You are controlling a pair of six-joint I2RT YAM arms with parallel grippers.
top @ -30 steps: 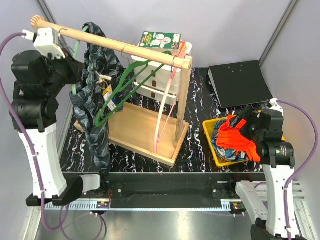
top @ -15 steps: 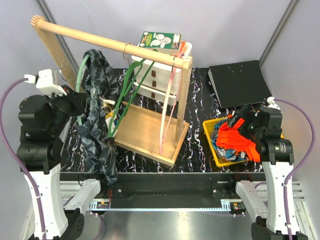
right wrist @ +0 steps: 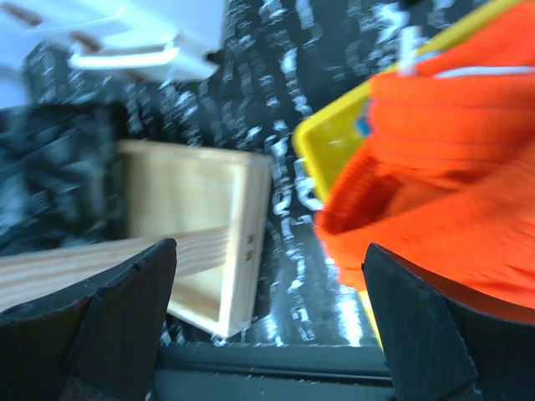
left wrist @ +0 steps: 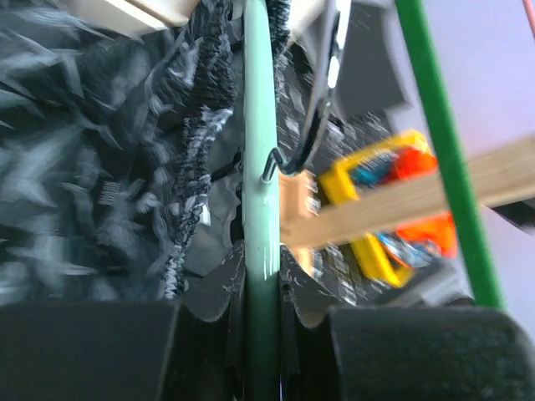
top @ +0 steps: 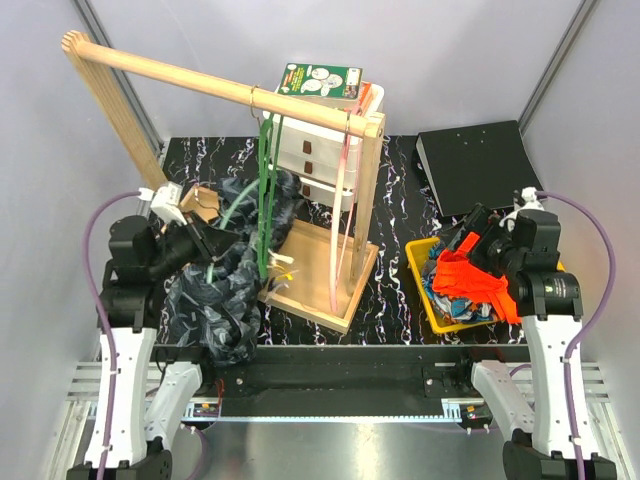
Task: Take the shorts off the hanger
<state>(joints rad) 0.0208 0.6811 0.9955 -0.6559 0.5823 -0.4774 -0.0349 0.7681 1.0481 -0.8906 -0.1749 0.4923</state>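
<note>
The dark navy-grey patterned shorts [top: 215,290] hang bunched on a pale green hanger [top: 232,213], low over the table's front left and off the rail. My left gripper [top: 198,243] is shut on that hanger; in the left wrist view the hanger's bar [left wrist: 261,209] runs straight between the jaws, with the shorts [left wrist: 92,167] to its left. Bright orange shorts [top: 475,278] and blue patterned shorts [top: 442,290] lie in the yellow bin [top: 417,262]. My right gripper [top: 482,238] stands open above the bin with nothing in it [right wrist: 267,326], the orange shorts [right wrist: 451,159] close to its right.
A wooden rack [top: 300,270] with a slanted rail [top: 200,82] stands mid-table, carrying a dark green hanger [top: 265,190] and a pink hanger [top: 342,210]. White drawers [top: 315,165] with a box on top stand behind it. A black binder [top: 480,165] lies at back right.
My left arm has dropped from the rail to the front left, bringing the pale green hanger and the dark shorts down with it. The dark green hanger swung upright. The right arm barely shifted.
</note>
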